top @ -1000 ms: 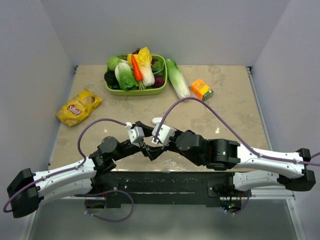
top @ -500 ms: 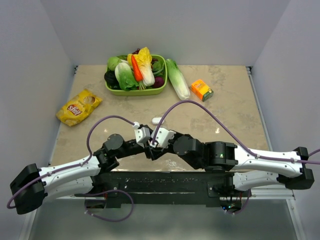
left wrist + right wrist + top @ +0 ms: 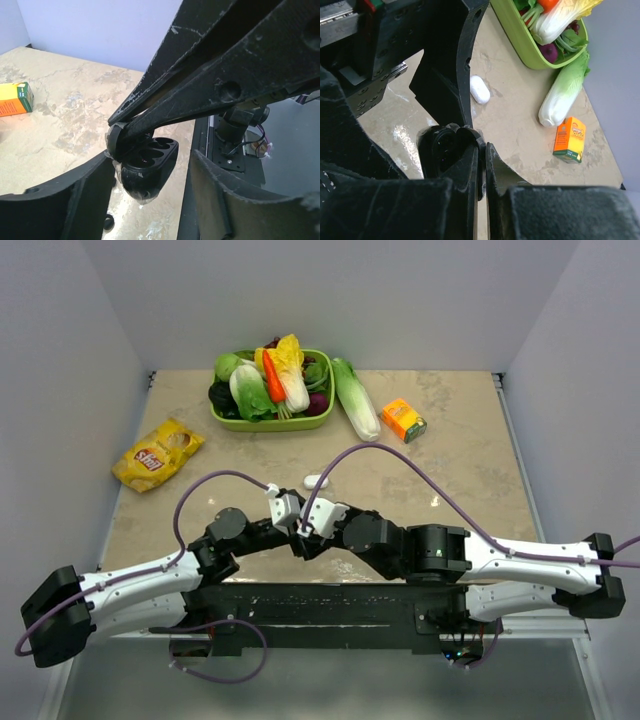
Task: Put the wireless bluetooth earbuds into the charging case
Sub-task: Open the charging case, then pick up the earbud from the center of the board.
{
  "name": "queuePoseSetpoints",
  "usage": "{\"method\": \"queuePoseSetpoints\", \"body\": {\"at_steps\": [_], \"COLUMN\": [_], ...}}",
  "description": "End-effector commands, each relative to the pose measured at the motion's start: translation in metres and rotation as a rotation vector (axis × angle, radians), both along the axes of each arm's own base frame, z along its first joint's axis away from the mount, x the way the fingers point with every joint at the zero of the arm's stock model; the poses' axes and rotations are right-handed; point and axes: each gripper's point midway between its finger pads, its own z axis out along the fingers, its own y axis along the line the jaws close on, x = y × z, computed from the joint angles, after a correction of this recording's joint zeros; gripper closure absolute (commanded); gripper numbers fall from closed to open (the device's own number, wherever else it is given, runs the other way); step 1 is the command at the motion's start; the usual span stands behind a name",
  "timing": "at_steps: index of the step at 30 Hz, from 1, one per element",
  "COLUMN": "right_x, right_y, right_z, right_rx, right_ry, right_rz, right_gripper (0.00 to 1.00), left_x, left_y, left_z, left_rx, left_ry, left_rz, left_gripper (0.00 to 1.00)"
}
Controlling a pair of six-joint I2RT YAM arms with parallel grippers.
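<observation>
My right gripper [image 3: 482,148] is shut on the raised lid of an open black charging case [image 3: 150,167] and holds it well above the table. The case's sockets look empty. My left gripper [image 3: 150,164] is open, one finger on each side of the case body, not touching it. One small glossy black earbud [image 3: 107,221] lies on the table below the left finger. The other earbuds are out of view. In the top view both grippers meet high above the table's near middle, the left gripper [image 3: 296,531] and the right gripper [image 3: 307,538], and the case is hidden between them.
A white pill-shaped case [image 3: 315,481] lies just beyond the grippers. A green basket [image 3: 325,410] of vegetables stands at the back, with a cabbage [image 3: 355,397] and an orange box [image 3: 404,420] to its right. A yellow chip bag [image 3: 157,453] lies left.
Both grippers have drawn slightly closer together. In the last half second they barely moved.
</observation>
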Motion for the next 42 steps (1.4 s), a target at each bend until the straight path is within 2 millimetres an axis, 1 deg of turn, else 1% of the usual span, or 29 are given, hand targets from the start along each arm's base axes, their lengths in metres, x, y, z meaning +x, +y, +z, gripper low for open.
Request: {"method": "queuePoseSetpoints", "body": {"at_steps": [1,3,4,7,9,10,11,12,15,16,17,18,20,21,22,23,24,25,26,28,29,31,32,33,34,35,37,38,42], "right_x": [0.0,0.0,0.0,0.0,-0.001,-0.002,-0.002,-0.002,-0.006,-0.008,-0.008,-0.008,-0.005,-0.004,-0.001,0.009,0.015,0.019,0.037,0.047,0.061,0.066,0.073,0.073,0.073,0.071,0.069,0.067,0.064], "right_y": [0.005,0.006,0.006,0.006,0.006,0.007,0.007,0.007,0.01,0.011,0.011,0.009,0.007,0.002,-0.002,-0.008,-0.014,-0.029,-0.045,-0.066,-0.078,-0.078,-0.079,-0.077,-0.072,-0.072,-0.065,-0.065,-0.061], "right_z": [0.006,0.005,0.005,0.005,0.006,0.006,0.006,0.007,0.01,0.011,0.015,0.021,0.034,0.044,0.052,0.059,0.065,0.083,0.077,0.079,0.057,0.028,-0.008,-0.027,-0.044,-0.08,-0.107,-0.135,-0.174], "right_rx": [0.048,0.046,0.046,0.051,0.054,0.056,0.058,0.061,0.098,0.112,0.143,0.172,0.258,0.311,0.36,0.441,0.485,0.606,0.667,0.765,0.788,0.788,0.768,0.748,0.737,0.691,0.671,0.619,0.553], "right_ry": [-0.004,-0.002,-0.002,0.001,0.002,0.004,0.008,0.01,0.038,0.046,0.054,0.059,0.081,0.09,0.103,0.134,0.142,0.155,0.172,0.177,0.207,0.285,0.349,0.387,0.431,0.481,0.528,0.563,0.615], "right_rz": [-0.009,-0.006,-0.006,-0.007,-0.004,0.0,0.001,0.002,0.015,0.02,0.013,0.006,-0.03,-0.04,-0.055,-0.091,-0.101,-0.126,-0.215,-0.273,-0.363,-0.398,-0.46,-0.477,-0.481,-0.516,-0.515,-0.538,-0.558], "right_gripper": [1.0,1.0,1.0,1.0,1.0,1.0,1.0,1.0,1.0,1.0,0.91,0.78,0.53,0.48,0.42,0.4,0.39,0.37,0.36,0.35,0.35,0.37,0.41,0.45,0.54,0.59,0.65,0.65,0.59], "left_x": [-0.001,-0.003,-0.004,-0.006,-0.006,-0.006,-0.006,-0.006,-0.008,-0.01,-0.01,-0.012,-0.009,-0.008,-0.007,-0.004,-0.004,-0.004,-0.002,-0.001,0.001,0.0,-0.001,-0.004,-0.006,-0.007,-0.013,-0.012,-0.019], "left_y": [-0.003,-0.003,-0.004,-0.005,-0.005,-0.005,-0.005,-0.005,-0.003,-0.002,0.0,0.002,0.007,0.01,0.012,0.016,0.02,0.026,0.032,0.043,0.048,0.057,0.062,0.065,0.067,0.068,0.067,0.067,0.064], "left_z": [0.023,0.018,0.018,0.016,0.015,0.016,0.015,0.014,0.012,0.018,0.019,0.014,0.021,0.017,0.02,0.023,0.016,0.025,0.017,0.024,0.018,0.025,0.018,0.022,0.023,0.02,0.018,0.017,0.014], "left_rx": [-0.066,-0.056,-0.055,-0.049,-0.049,-0.051,-0.049,-0.049,-0.064,-0.092,-0.105,-0.108,-0.151,-0.155,-0.177,-0.199,-0.201,-0.245,-0.25,-0.307,-0.311,-0.363,-0.368,-0.395,-0.406,-0.402,-0.397,-0.392,-0.381], "left_ry": [-0.039,-0.036,-0.038,-0.035,-0.038,-0.039,-0.038,-0.038,-0.034,-0.05,-0.053,-0.042,-0.056,-0.044,-0.051,-0.053,-0.042,-0.06,-0.052,-0.06,-0.048,-0.056,-0.043,-0.053,-0.056,-0.054,-0.058,-0.072,-0.073], "left_rz": [-0.022,-0.032,-0.038,-0.052,-0.053,-0.053,-0.055,-0.055,-0.058,-0.061,-0.06,-0.058,-0.028,-0.014,0.0,0.027,0.042,0.058,0.089,0.123,0.149,0.173,0.18,0.18,0.179,0.185,0.174,0.187,0.169], "left_gripper": [0.46,0.58,0.67,0.79,0.82,0.92,0.97,1.0,1.0,1.0,1.0,1.0,1.0,1.0,1.0,1.0,1.0,1.0,1.0,1.0,1.0,1.0,1.0,1.0,1.0,1.0,1.0,1.0,1.0]}}
